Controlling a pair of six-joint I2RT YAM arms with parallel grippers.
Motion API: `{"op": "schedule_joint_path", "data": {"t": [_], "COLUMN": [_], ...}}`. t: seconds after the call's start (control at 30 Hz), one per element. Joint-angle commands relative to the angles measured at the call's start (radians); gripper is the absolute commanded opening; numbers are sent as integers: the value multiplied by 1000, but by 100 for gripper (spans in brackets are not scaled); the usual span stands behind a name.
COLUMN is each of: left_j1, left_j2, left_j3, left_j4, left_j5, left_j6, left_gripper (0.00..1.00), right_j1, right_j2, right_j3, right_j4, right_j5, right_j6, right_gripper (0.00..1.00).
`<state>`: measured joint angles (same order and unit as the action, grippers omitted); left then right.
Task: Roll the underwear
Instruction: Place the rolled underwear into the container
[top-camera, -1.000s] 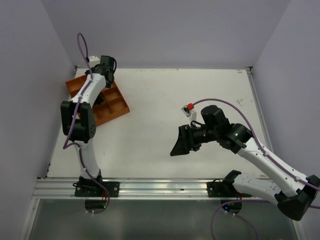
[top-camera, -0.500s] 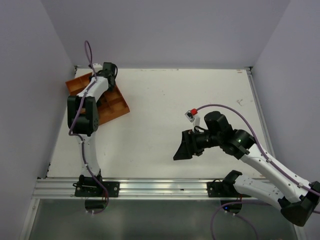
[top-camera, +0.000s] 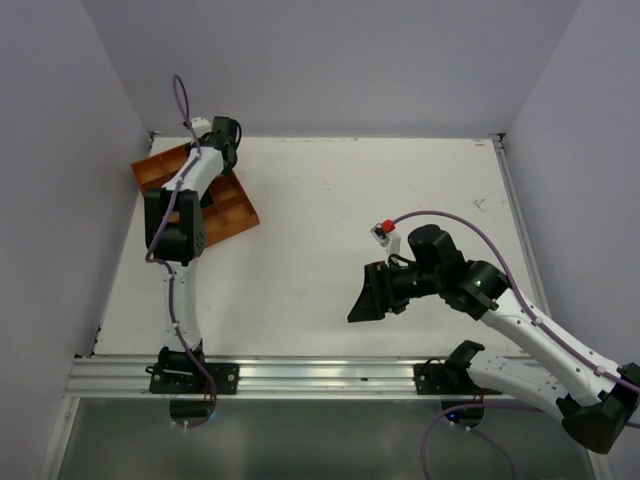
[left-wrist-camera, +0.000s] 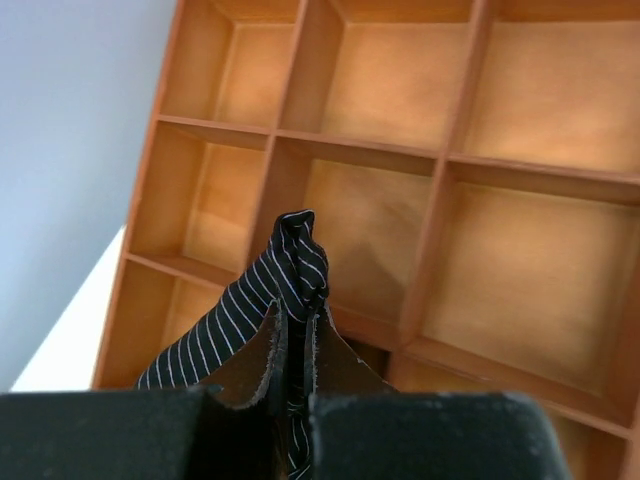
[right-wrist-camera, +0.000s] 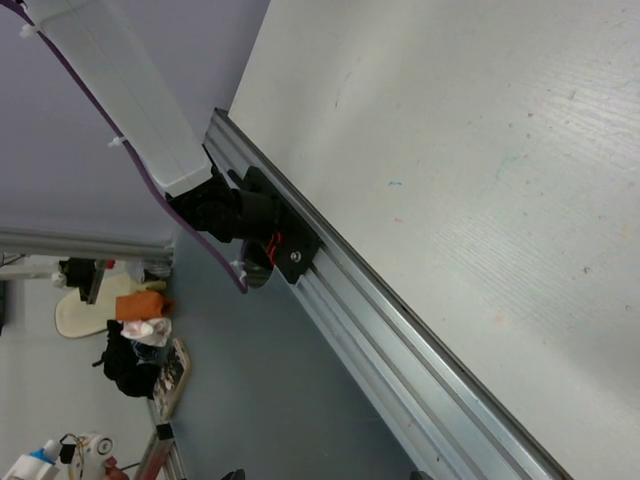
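Observation:
The underwear (left-wrist-camera: 291, 256) is a bunched piece of black fabric with thin white stripes. My left gripper (left-wrist-camera: 298, 322) is shut on it and holds it above the orange wooden divider tray (left-wrist-camera: 520, 290). In the top view the left gripper (top-camera: 222, 135) hangs over the tray's far end (top-camera: 228, 215), and the fabric is hidden under it. My right gripper (top-camera: 363, 294) is open and empty, held above the table right of centre and pointing toward the near-left. In the right wrist view only its fingertip edges show at the bottom, far apart.
The tray has several empty square compartments. The metal rail (right-wrist-camera: 400, 330) runs along the table's near edge, with the left arm's base (right-wrist-camera: 255, 215) on it. A small red and white part (top-camera: 381, 229) sits on the right arm's cable. Walls close in the left, back and right.
The left arm has come down, moving its gripper a little right over the tray's far end. The right gripper has shifted slightly toward the near edge.

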<state>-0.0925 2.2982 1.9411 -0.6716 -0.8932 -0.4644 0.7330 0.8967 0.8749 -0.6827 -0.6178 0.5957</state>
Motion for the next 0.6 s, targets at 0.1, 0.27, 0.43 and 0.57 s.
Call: {"op": "schedule_joint_path", "data": {"t": [0.1,0.27,0.43,0.57], "left_j1": [-13,-13,-13,-13], "left_j2": [41,-3,-120,-180], "left_j3": [50,-60,-249,-309], "left_j4": [43,93,288,311], "left_j5": [80,88,161,189], "left_j6": [-158,-210,-204,-223], "left_gripper": [0,0,0,0], "right_j1": [3,3,3,3], "right_j2": [8,18,28,36], "right_j3": [19,22,26,21], "right_j4": [-12,-12,-14,2], "right_j5": [15,15,12,0], "right_j6": [-39,-50,-63,-63], "right_gripper": [66,66,66,66]}}
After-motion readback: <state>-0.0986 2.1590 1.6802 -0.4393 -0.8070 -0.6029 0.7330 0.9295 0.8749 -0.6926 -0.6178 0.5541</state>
